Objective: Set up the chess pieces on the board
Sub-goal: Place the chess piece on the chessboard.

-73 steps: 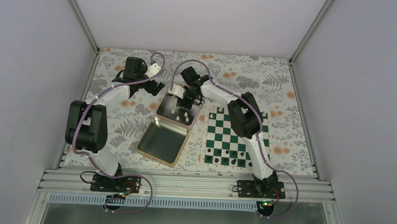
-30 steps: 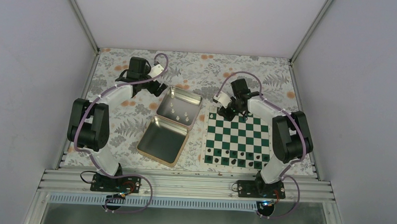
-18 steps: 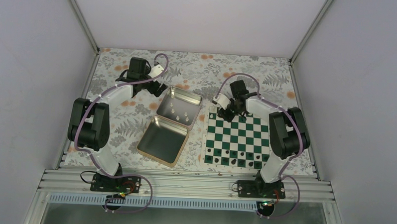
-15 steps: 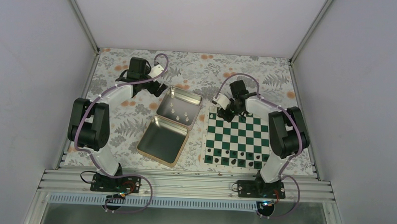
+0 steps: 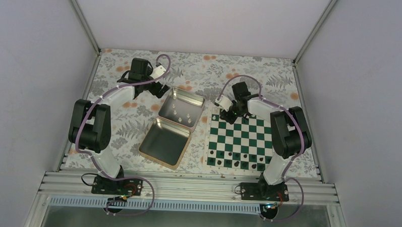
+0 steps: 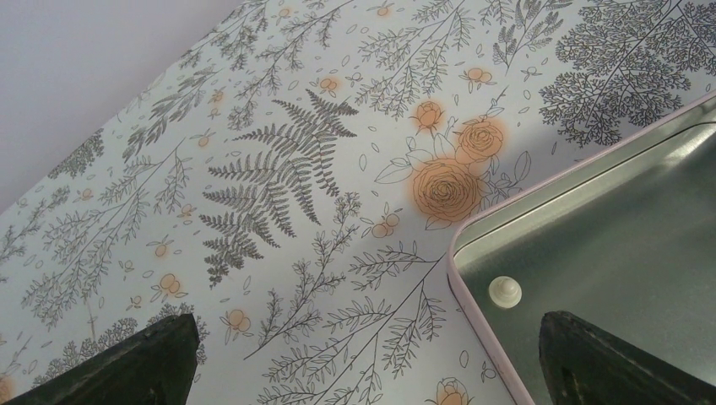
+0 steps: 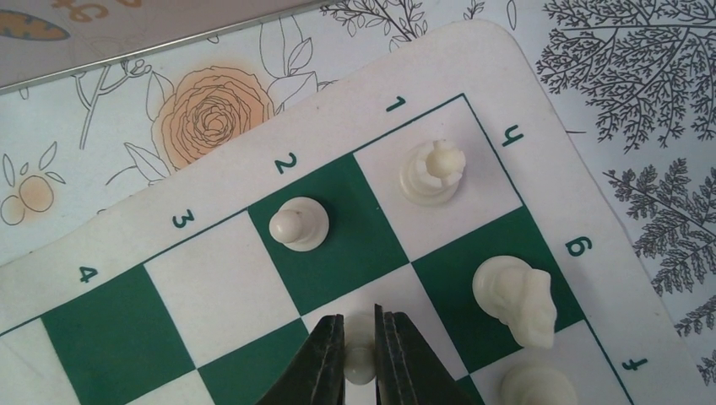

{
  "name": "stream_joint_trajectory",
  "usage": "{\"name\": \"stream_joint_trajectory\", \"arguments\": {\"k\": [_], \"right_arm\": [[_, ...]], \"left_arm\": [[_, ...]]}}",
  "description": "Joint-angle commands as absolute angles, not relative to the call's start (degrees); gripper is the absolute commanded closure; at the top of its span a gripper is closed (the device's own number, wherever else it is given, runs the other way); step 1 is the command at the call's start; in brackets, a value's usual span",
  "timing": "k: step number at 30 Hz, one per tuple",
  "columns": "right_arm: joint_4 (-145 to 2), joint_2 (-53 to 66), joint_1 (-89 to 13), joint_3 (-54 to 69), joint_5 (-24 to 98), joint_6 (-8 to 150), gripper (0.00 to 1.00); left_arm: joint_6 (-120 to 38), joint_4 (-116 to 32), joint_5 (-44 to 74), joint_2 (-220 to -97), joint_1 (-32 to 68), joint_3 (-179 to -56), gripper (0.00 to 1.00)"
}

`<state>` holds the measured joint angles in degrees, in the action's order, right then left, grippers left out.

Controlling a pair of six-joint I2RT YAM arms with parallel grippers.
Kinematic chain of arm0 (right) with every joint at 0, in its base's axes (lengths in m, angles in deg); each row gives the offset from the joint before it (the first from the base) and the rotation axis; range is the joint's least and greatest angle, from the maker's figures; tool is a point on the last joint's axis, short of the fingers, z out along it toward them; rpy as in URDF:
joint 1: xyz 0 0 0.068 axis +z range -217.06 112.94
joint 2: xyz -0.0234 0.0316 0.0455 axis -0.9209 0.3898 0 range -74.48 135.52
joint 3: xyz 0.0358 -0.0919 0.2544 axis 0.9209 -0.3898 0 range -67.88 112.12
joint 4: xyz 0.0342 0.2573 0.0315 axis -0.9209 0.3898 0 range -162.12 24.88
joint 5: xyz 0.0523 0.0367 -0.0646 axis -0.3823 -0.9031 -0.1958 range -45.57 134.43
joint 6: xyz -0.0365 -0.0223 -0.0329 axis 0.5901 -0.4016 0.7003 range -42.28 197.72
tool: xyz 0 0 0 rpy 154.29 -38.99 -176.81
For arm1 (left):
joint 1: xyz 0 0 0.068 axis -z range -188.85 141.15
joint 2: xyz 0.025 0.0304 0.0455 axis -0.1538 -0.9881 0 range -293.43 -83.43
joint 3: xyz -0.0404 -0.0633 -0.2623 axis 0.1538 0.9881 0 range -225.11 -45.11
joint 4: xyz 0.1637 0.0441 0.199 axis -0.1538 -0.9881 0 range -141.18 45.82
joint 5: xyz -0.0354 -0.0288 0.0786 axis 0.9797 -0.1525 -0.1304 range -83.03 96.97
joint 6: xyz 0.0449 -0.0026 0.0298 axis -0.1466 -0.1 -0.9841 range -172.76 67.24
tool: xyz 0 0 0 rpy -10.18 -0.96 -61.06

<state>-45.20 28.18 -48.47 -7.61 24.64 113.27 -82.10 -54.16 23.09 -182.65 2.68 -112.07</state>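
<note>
- Near edge: both arm bases were bolted side by side, with the floral-clothed surface (image 5: 271, 70) running away from them.
- The board (image 5: 241, 137) lay flat on the right half of the surface. Small dark pieces (image 5: 236, 156) stood along its nearest rows.
- Left of the board a silver hinged tin lay open. The near half (image 5: 165, 141) showed bare metal, and the far half (image 5: 192, 100) held a few loose cream pieces (image 5: 188, 115).
- The right tool (image 7: 359, 322) was at the board's far-left corner. Its fingers (image 7: 325, 359) were nearly pressed together, pinching a small cream piece (image 7: 360, 361) by the head above a white square. I could not tell whether that piece's base touched the board.
- Just right of the tool, another cream piece (image 7: 536, 384) was cut off by the picture's lower edge.
- A little further out, a knight (image 7: 517, 299) stood on a green square at the board's edge.
- Beyond the tool, a pawn (image 7: 298, 224) stood on the green square beside the numeral 2.
- A rook (image 7: 432, 171) stood on the white corner square by the numeral 1. All of these were apart from one another.
- Furthest out, the left tool (image 6: 369, 325) hung over the tin's far-left corner, fingers (image 6: 143, 359) spread wide and holding nothing.
- One finger was above the cloth and the other above the tin's floor.
- A single cream piece (image 6: 505, 291) sat just inside that corner, near the rim and closer to the finger over the tin.
</note>
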Motion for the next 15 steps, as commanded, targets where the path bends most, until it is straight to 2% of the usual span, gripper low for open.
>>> {"name": "stream_joint_trajectory", "arguments": {"k": [1,15], "right_arm": [[-46.2,29.1,-48.9,-7.7,24.1,114.1,0.88],[-45.5,27.7,-48.9,-7.2,24.2,113.8,0.82]], "left_arm": [[-82.1,-53.6,23.7,-182.6,2.9,-112.5,0.0],[-82.2,-53.7,23.6,-182.2,3.0,-112.4,0.0]]}}
